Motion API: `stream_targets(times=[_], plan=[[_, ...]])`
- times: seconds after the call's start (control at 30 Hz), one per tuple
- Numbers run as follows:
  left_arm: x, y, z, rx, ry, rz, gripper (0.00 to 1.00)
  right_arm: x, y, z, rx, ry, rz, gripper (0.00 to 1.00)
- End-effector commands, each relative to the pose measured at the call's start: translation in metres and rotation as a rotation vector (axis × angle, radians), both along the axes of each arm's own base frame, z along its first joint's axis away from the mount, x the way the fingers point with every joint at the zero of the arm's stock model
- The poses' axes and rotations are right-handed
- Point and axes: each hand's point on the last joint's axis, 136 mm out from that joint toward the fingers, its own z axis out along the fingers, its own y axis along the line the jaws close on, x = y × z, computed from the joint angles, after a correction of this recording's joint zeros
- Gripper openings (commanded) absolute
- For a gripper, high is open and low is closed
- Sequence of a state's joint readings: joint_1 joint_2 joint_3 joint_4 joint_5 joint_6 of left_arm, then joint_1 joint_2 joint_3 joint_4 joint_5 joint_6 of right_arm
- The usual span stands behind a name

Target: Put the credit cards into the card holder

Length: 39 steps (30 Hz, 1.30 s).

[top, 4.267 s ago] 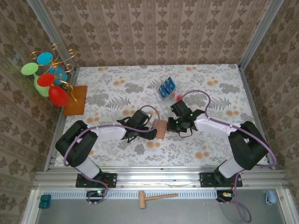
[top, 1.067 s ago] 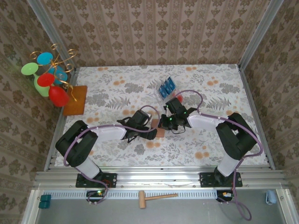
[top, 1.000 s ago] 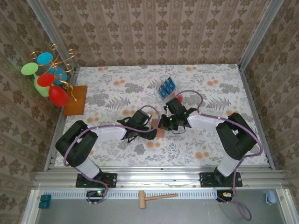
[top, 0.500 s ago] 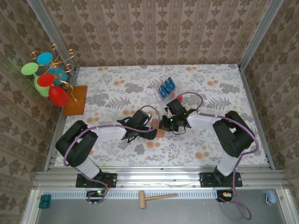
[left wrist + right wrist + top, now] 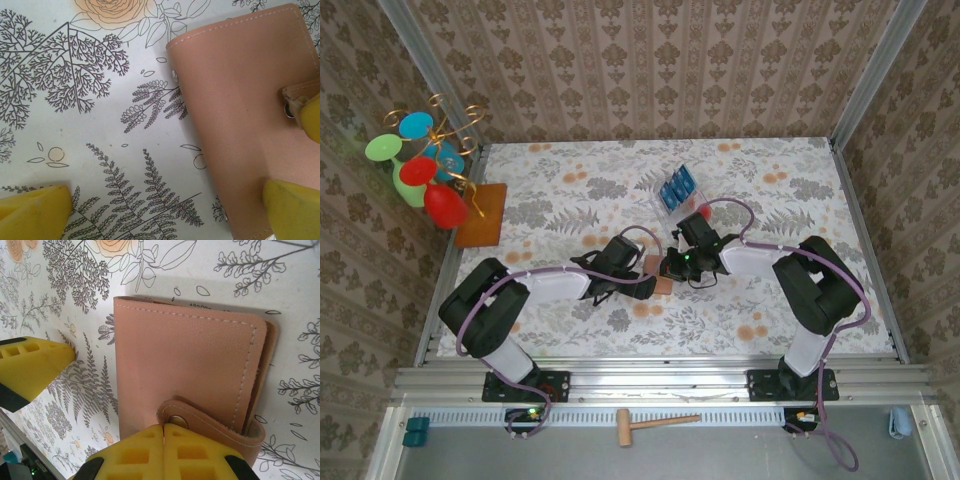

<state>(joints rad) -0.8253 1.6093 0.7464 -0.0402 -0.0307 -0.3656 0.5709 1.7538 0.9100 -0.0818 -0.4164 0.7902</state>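
The tan card holder (image 5: 235, 100) (image 5: 185, 365) lies shut on the flowered table, its snap strap fastened; from above only a sliver of the card holder (image 5: 663, 284) shows between the two grippers. My left gripper (image 5: 162, 215) (image 5: 640, 272) is open, one finger (image 5: 32, 212) on the table and the other finger (image 5: 295, 207) over the holder's edge. My right gripper (image 5: 164, 432) (image 5: 672, 268) is shut, empty, its tips against the strap's end beside the snap. Several blue credit cards (image 5: 677, 185) lie in a clear tray further back.
The clear tray (image 5: 665, 203) sits behind the right gripper. At the far left stand a rack of coloured glasses (image 5: 420, 165) and an orange-brown mat (image 5: 482, 214). A wooden hammer (image 5: 655, 424) lies on the rail below the table.
Since the earliest frame my right gripper has come left onto the card holder's strap. Over the last second its tips stay put while its elbow shifts slightly left. The left arm is still.
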Motion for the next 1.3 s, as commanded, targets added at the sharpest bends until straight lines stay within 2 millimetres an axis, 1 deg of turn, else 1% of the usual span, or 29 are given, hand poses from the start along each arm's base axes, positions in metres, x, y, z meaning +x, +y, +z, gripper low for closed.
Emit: stream_targets(times=[0.0, 0.27, 0.37, 0.43, 0.53, 0.63, 0.73, 0.87, 0.97, 1.1, 1.27], plan=[[-0.018, 0.006, -0.026, 0.034, 0.083, -0.019, 1.0, -0.021, -0.018, -0.029, -0.069, 0.097, -0.024, 0.0], [-0.018, 0.006, -0.025, 0.035, 0.08, -0.02, 1.0, -0.037, -0.04, -0.057, -0.152, 0.15, -0.053, 0.0], [-0.018, 0.007, -0.024, 0.036, 0.081, -0.018, 1.0, -0.036, -0.045, -0.06, -0.136, 0.157, -0.083, 0.0], [-0.018, 0.006, -0.024, 0.034, 0.08, -0.021, 1.0, -0.034, -0.043, -0.059, -0.113, 0.163, -0.09, 0.0], [-0.017, 0.005, -0.021, 0.03, 0.077, -0.02, 1.0, -0.026, -0.037, -0.048, -0.076, 0.149, -0.088, 0.0], [-0.016, 0.002, -0.013, 0.01, 0.067, -0.026, 1.0, -0.02, -0.027, -0.037, -0.043, 0.142, -0.062, 0.0], [-0.014, -0.003, 0.003, -0.017, 0.056, -0.036, 1.0, -0.017, -0.024, -0.028, -0.036, 0.134, -0.043, 0.0], [-0.005, -0.009, 0.029, -0.066, 0.03, -0.037, 1.0, -0.015, -0.021, -0.018, -0.021, 0.121, -0.033, 0.0], [0.003, -0.01, 0.038, -0.099, 0.025, -0.025, 1.0, -0.014, -0.02, -0.011, -0.017, 0.11, -0.029, 0.0], [0.007, -0.008, 0.035, -0.101, 0.026, -0.029, 1.0, -0.011, -0.019, -0.003, -0.014, 0.098, -0.022, 0.0], [-0.002, -0.004, 0.024, -0.092, 0.041, -0.043, 1.0, -0.007, -0.018, 0.014, -0.011, 0.072, -0.023, 0.0]])
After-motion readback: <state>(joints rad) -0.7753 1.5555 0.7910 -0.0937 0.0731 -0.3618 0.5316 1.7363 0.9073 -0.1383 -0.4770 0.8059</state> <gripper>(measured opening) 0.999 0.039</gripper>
